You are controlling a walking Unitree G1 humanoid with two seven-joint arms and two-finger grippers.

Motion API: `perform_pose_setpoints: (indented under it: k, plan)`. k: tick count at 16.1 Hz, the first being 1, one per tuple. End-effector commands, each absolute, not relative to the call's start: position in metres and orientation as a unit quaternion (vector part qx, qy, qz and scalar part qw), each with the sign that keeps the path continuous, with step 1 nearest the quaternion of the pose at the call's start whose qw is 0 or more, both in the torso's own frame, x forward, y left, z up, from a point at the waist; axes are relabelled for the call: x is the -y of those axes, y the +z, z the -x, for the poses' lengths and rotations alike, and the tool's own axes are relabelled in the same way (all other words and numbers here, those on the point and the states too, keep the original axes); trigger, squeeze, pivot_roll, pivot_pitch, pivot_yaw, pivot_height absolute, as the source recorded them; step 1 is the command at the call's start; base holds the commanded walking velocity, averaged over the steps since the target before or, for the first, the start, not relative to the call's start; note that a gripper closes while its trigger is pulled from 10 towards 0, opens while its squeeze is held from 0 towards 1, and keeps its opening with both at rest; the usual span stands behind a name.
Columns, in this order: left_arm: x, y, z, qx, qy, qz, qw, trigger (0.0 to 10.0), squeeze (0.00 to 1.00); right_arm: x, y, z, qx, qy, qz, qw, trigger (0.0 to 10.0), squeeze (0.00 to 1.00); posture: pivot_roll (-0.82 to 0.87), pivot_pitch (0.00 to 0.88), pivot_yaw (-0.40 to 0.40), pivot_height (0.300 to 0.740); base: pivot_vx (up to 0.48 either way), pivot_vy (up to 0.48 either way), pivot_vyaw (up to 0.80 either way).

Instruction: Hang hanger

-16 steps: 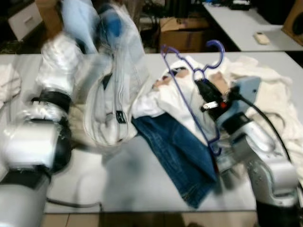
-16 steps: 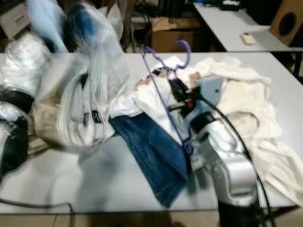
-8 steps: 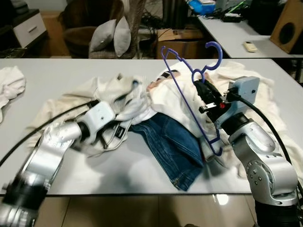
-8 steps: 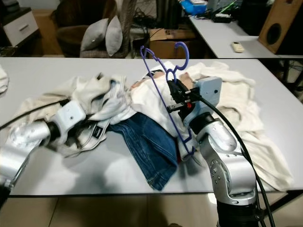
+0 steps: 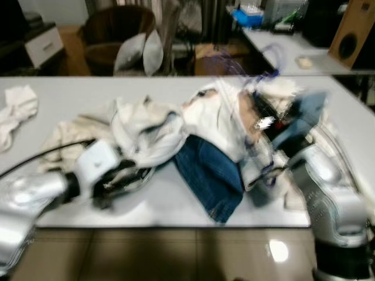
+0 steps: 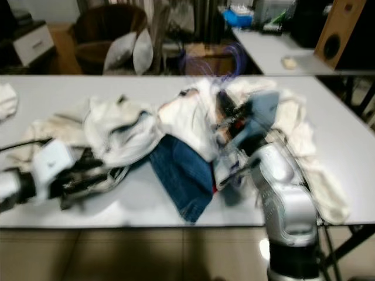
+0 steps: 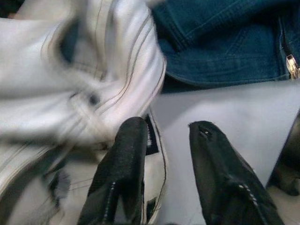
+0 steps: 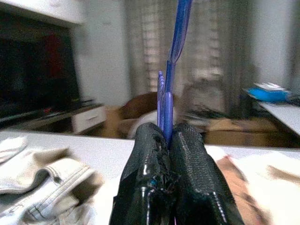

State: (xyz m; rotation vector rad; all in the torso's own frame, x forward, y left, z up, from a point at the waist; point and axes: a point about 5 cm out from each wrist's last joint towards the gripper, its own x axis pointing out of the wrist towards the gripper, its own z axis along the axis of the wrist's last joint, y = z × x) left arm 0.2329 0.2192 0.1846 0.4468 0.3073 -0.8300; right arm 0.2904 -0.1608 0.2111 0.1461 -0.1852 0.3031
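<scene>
Hanger (image 8: 168, 98) pinched in right pincer (image 8: 168, 140), head views motion-blurred

— Where is there room to pass?
— The bare tabletop (image 5: 70, 93) at the far left, and its front strip under the left tool (image 7: 161, 154).
— What blocks the middle?
— Heaped pale clothes (image 5: 146, 126) and jeans (image 5: 214, 175); a rag (image 5: 17, 108) lies at the left edge.

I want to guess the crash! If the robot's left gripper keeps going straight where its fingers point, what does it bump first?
Probably the white trousers: the open left gripper points at their edge, with blue jeans further on. Depth is unclear.
</scene>
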Motion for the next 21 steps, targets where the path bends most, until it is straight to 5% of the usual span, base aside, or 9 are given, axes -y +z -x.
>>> perform_pose_setpoints:
  k: [1,7,8,10,11,12,13,17,21]
  plan:
    - [-0.225,0.207,-0.230,-0.105,-0.384,-0.177,0.900,10.0,1.00,0.164,0.218,-0.293,0.107,0.146,-0.085,0.980,10.0,0.00,-0.01,0.000,0.031,0.740,0.000,0.000,0.00]
    - [-0.240,0.241,-0.222,0.012,-0.283,-0.050,0.958,10.0,1.00,0.146,0.220,-0.288,0.106,0.194,-0.086,0.971,10.0,0.00,0.00,0.000,0.034,0.740,0.000,0.000,0.00]
    - [-0.250,0.251,-0.235,0.073,-0.179,0.008,0.981,10.0,1.00,0.144,0.217,-0.286,0.099,0.199,-0.087,0.971,10.0,0.00,0.00,0.000,0.033,0.740,0.000,0.000,0.00]
    - [-0.256,0.246,-0.244,0.062,-0.120,-0.002,0.991,10.0,1.00,0.143,0.217,-0.286,0.097,0.198,-0.088,0.971,10.0,0.00,0.00,0.000,0.031,0.740,0.000,0.000,0.00]
    - [-0.267,0.225,-0.260,0.017,-0.026,-0.063,0.998,10.0,0.82,0.140,0.217,-0.286,0.097,0.201,-0.091,0.971,10.0,0.00,-0.01,0.000,0.020,0.740,0.000,0.000,0.00]
    - [-0.271,0.219,-0.269,0.016,0.006,-0.081,0.997,10.0,0.12,0.139,0.217,-0.287,0.097,0.201,-0.092,0.970,10.0,0.00,0.00,0.000,0.013,0.740,0.000,0.000,0.00]
    - [-0.276,0.215,-0.279,0.020,0.031,-0.090,0.995,10.0,0.00,0.138,0.218,-0.289,0.097,0.200,-0.094,0.970,10.0,0.00,-0.01,0.000,0.003,0.740,0.000,0.000,0.00]
    - [-0.307,0.177,-0.340,-0.066,0.113,-0.175,0.976,10.0,0.00,0.139,0.225,-0.287,0.101,0.197,-0.085,0.971,10.0,0.00,-0.09,0.000,0.007,0.740,0.000,0.000,0.00]
    - [-0.284,0.139,-0.363,-0.149,0.074,-0.140,0.976,10.0,0.00,0.155,0.229,-0.274,0.090,0.173,-0.062,0.979,10.0,0.00,-0.20,0.019,0.019,0.740,0.000,0.000,0.00]
